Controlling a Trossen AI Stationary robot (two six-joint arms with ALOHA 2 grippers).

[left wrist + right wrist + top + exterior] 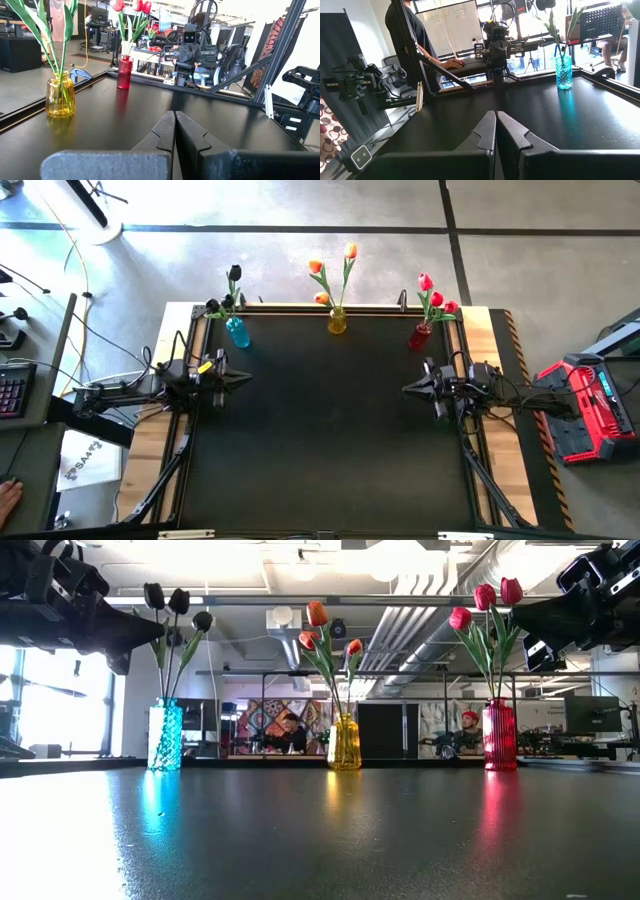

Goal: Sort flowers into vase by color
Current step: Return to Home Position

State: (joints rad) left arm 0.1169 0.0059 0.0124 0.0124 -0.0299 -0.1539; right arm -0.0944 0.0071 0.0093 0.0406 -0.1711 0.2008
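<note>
Flowers point(333, 265): every one you can see stands in a vase along the far edge of the table point(330, 450); none lies on the tabletop. Black heads are in the blue vase point(238, 332) at far left, orange in the yellow vase point(338, 321) at far centre, red in the red vase point(420, 335) at far right. The stems are upright and fan slightly, so the long axis is vertical.

Left gripper point(246, 377): at the left side, raised off the table and pointing right. Its fingers are pressed together with nothing between them.
Right gripper point(405, 390): at the right side, pointing left, clenched on nothing likewise. The two face each other, well apart.

Relation: the flowers lie toward the far edge, off the line of either pair of fingers. Your left arm is nearer the blue vase, your right nearer the red, and the yellow is about midway.

Judgement: sorting looks complete. You have only parking left, with no grasp needed.

Writing: the sheet point(85, 470) on the floor at near left carries print I cannot read. The red case point(585, 410) to the right shows no legible brand.
</note>
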